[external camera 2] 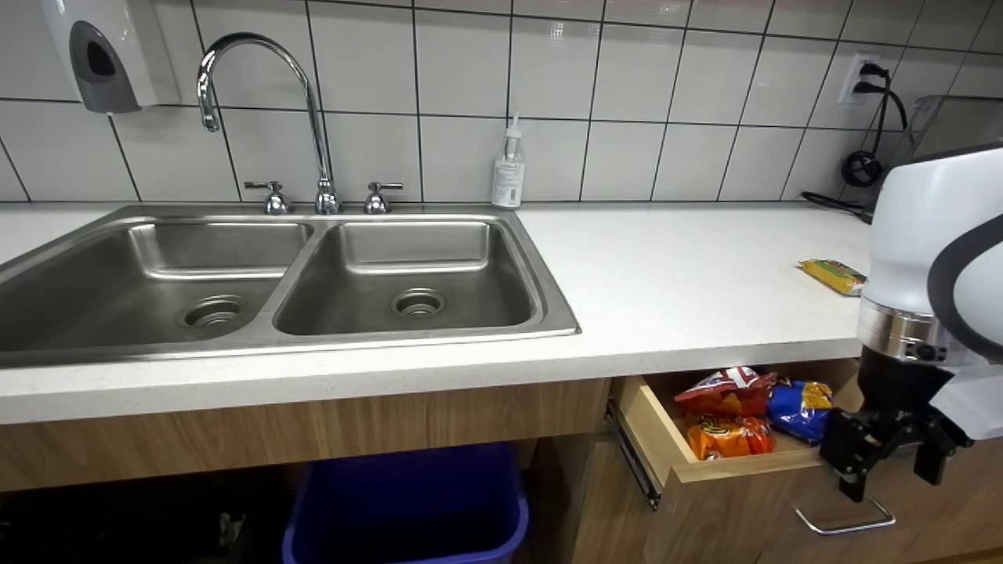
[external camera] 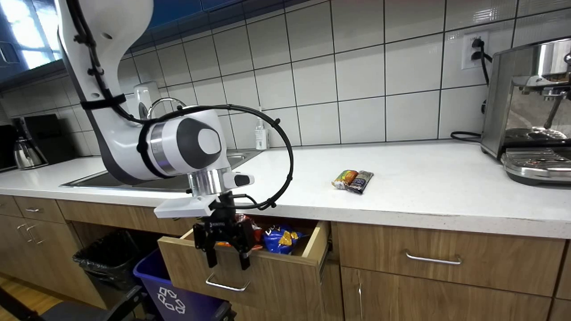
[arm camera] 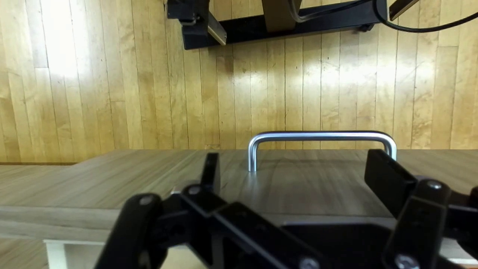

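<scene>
Your gripper [external camera: 228,262], its jaws spread, near the metal handle [external camera: 226,287] of an open drawer [external camera: 285,278].
In an exterior view, you see the jaws pointing down at the drawer's front; a blue bag [external camera: 280,240] lies inside, and a pair of small packets [external camera: 348,178] rests on the white worktop [external camera: 424,171], well apart from a coffee machine [external camera: 531,111]. In an exterior view, you find a red bag [external camera 2: 729,392] and an orange bag [external camera 2: 729,436] beside the blue one, with a sink [external camera 2: 537,274] set into the worktop. In the wrist view, the handle's right end is partly hidden behind one of your jaws; you cannot tell whether they touch.
</scene>
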Robot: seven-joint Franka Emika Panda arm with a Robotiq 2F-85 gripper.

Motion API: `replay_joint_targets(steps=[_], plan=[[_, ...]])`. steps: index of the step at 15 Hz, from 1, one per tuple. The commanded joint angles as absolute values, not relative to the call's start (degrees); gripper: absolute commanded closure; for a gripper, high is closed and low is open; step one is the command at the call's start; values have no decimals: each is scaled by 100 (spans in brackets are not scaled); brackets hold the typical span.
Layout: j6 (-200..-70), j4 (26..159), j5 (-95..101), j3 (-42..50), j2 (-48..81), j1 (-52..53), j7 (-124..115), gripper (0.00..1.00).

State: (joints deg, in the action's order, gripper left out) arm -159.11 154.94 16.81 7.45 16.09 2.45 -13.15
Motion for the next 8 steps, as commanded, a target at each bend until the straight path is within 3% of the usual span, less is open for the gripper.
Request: replay_joint_targets(steps=[1, 8], plan=[[-15959, 15163, 1458, 767, 1894, 316, -1302, 0], [-15875, 14779, 1227, 757, 2062, 316, -1240, 0]])
